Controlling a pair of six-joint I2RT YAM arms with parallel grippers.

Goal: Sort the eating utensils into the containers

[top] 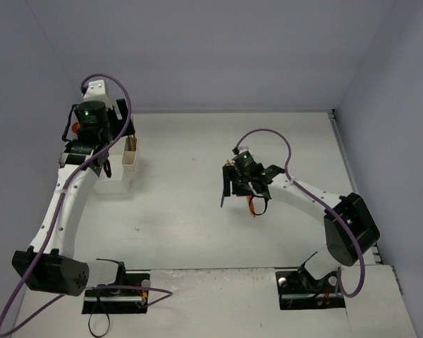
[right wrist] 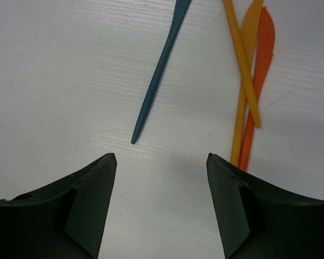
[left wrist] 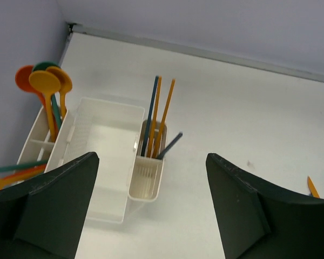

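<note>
The white containers point(left wrist: 105, 156) stand in a row by the left wall and also show in the top view point(top: 129, 163). The narrow bin point(left wrist: 146, 181) holds blue and orange sticks point(left wrist: 157, 116). The leftmost bin holds orange, yellow and green spoons point(left wrist: 45, 86). Teal and orange forks point(left wrist: 13, 171) lie at the left edge. My left gripper point(left wrist: 151, 213) is open and empty, above and just in front of the bins point(top: 109, 165). My right gripper point(right wrist: 161, 162) is open and empty above a blue stick point(right wrist: 159, 70), a yellow stick point(right wrist: 238, 48), a yellow knife point(right wrist: 250, 24) and an orange knife point(right wrist: 260, 65).
In the top view my right gripper point(top: 243, 193) hangs over the table's middle, with orange utensils point(top: 252, 205) just under it. An orange utensil tip point(left wrist: 312, 186) shows at the right edge of the left wrist view. Grey walls close the back and both sides.
</note>
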